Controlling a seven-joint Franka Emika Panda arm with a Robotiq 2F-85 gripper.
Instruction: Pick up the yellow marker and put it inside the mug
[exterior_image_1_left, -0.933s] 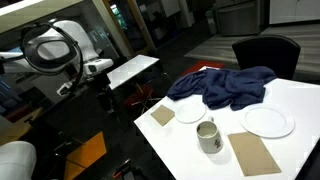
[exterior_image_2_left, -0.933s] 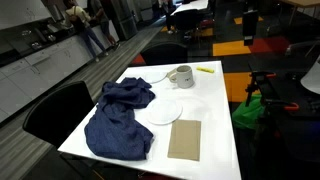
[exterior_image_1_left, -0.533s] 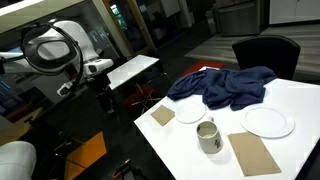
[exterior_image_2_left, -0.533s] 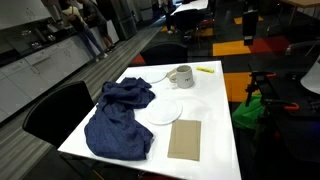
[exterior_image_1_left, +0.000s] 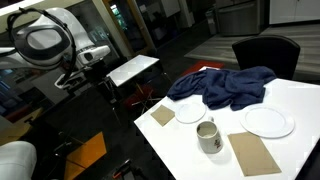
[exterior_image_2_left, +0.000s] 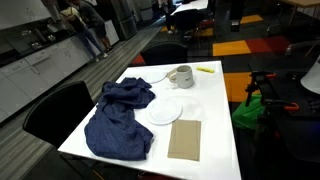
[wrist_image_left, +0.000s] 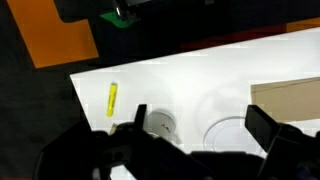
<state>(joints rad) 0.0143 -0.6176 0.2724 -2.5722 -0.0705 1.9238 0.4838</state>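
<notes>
The thin bright yellow marker (wrist_image_left: 112, 98) lies flat on a bare strip of the white table (wrist_image_left: 200, 75). It is just beside the whitish-grey cylindrical mug (wrist_image_left: 158, 123) and clear of the round white plate (wrist_image_left: 228, 133) and the brown paper napkin (wrist_image_left: 288, 95), so a grasp from above looks unobstructed. In an exterior view the marker (exterior_image_2_left: 204, 70) sits near the table's edge. The hand (wrist_image_left: 198, 115) hangs well above the table, dark fingers apart and holding nothing, probably to line up first. In the wrist view the marker is left of centre, up and left of the finger at lower left.
</notes>
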